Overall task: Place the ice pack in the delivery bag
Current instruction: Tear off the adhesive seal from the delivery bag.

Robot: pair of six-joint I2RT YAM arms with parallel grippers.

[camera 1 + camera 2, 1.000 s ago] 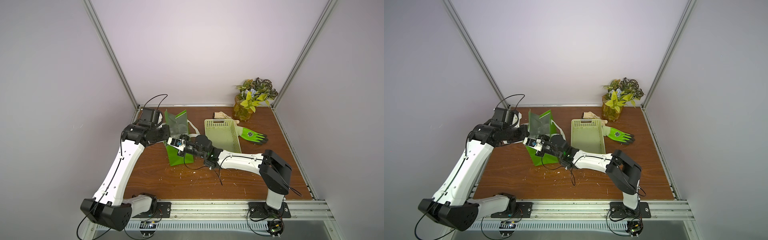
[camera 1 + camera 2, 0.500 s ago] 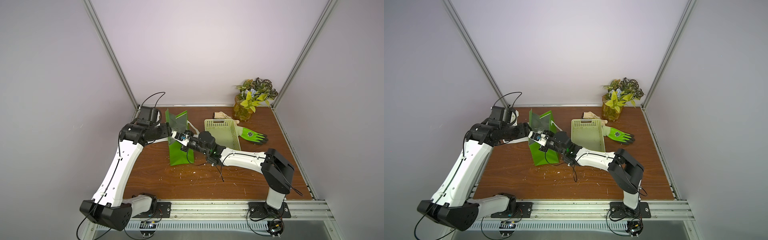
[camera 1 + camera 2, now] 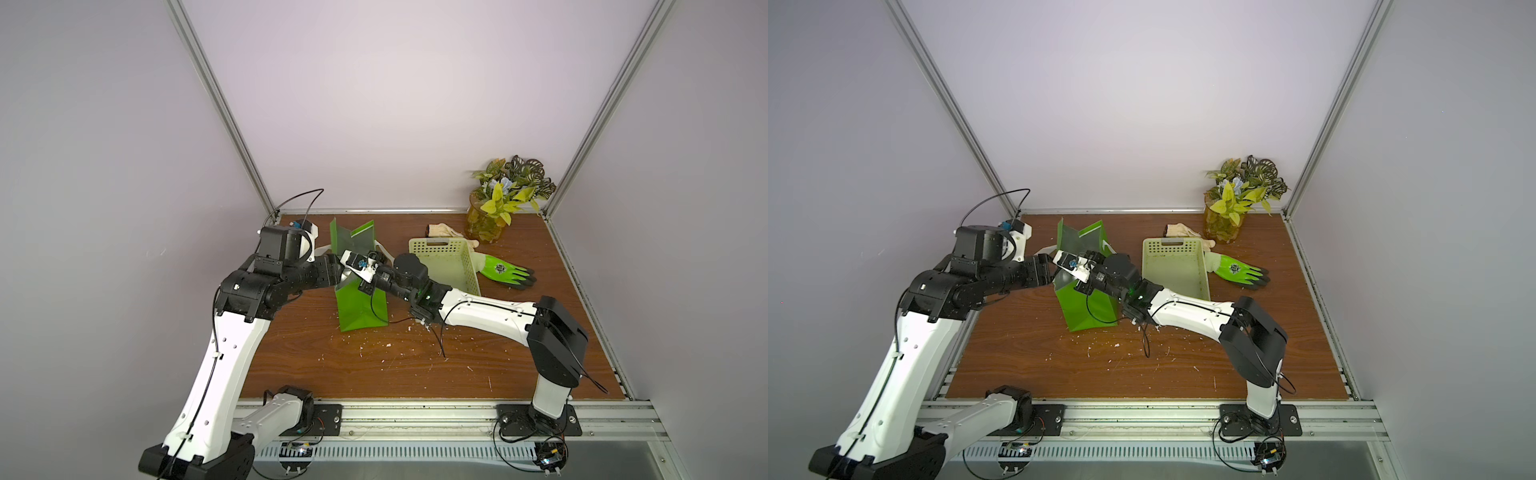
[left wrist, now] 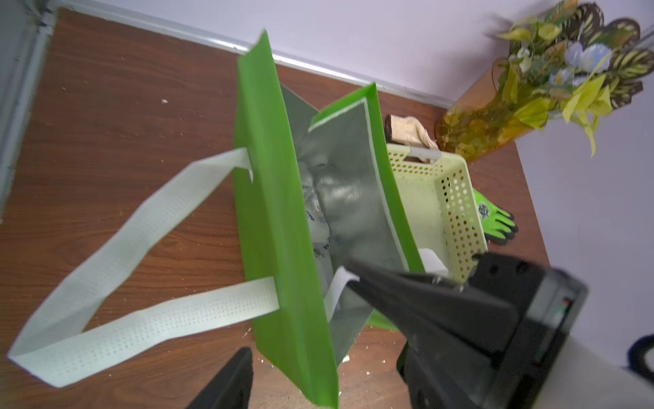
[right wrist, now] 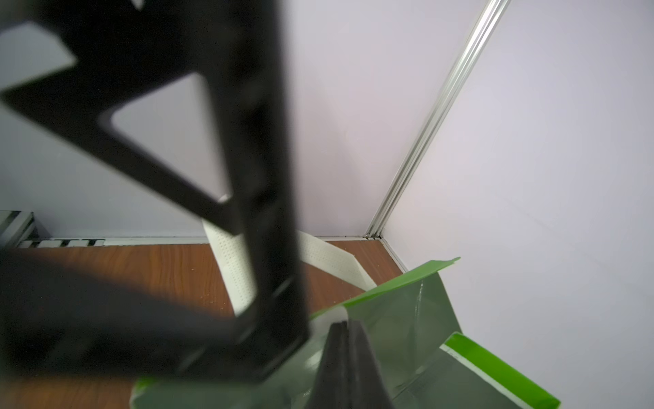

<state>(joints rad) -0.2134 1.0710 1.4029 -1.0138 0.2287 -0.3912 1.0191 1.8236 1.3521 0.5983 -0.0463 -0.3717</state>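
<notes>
The delivery bag point(image 3: 360, 305) point(image 3: 1090, 305) stands open on the wooden table, bright green with silver lining point(image 4: 348, 184) and white strap handles point(image 4: 116, 248). Inside it, against the near wall, lies a pale pouch with blue print, the ice pack point(image 4: 318, 226); it is hidden in both top views. My left gripper point(image 4: 325, 354) point(image 3: 334, 271) is open, its fingers straddling the bag's near wall without pinching it. My right gripper point(image 4: 352, 271) point(image 5: 345, 327) is shut, its tip over the bag's mouth beside a white strap; I cannot tell if the strap is pinched.
A pale green perforated basket point(image 3: 449, 266) stands right of the bag. A green glove point(image 3: 505, 272) lies beyond the basket. A beige glove point(image 3: 444, 230) and a potted plant point(image 3: 488, 222) are at the back right. White crumbs point(image 3: 388, 345) dot the table.
The bag still stands open. Both grippers have stayed at its mouth. My left gripper has opened; the right stays shut.
</notes>
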